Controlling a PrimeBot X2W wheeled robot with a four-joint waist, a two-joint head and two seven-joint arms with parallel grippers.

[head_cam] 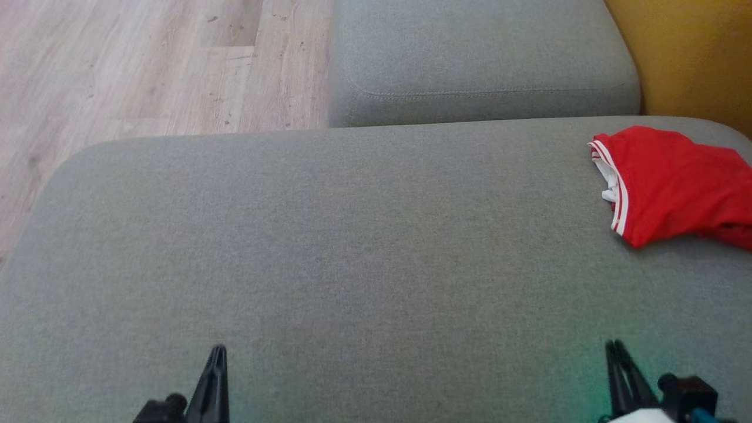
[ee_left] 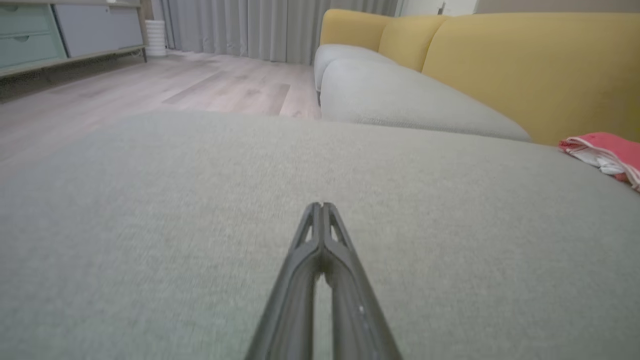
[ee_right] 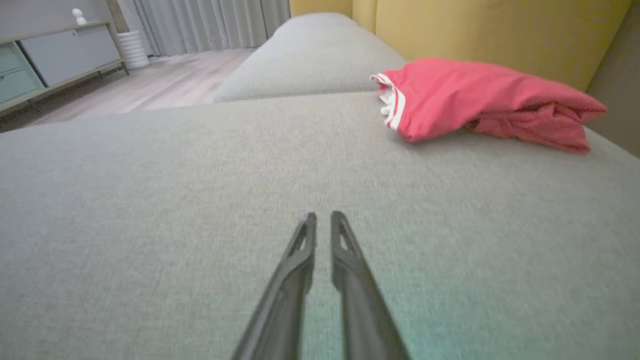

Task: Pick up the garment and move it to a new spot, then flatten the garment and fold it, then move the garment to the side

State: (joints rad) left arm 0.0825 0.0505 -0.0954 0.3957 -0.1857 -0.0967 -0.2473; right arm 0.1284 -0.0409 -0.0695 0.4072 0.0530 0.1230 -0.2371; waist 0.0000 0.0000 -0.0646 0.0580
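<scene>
While the garment (head_cam: 675,182) lies at the cushion (head_cam: 352,247) edge, left fingers (ee_left: 305,260) meet and right fingers (ee_right: 300,260) stand slightly apart.

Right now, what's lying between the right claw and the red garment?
Nothing: in the right wrist view, only bare grey cushion stretches from the right claw to the garment.

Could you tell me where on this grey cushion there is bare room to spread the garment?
The seat cushion is bare from its left edge across the middle, ahead of the left gripper and right gripper. Only the far right corner is taken, by the red garment.
</scene>
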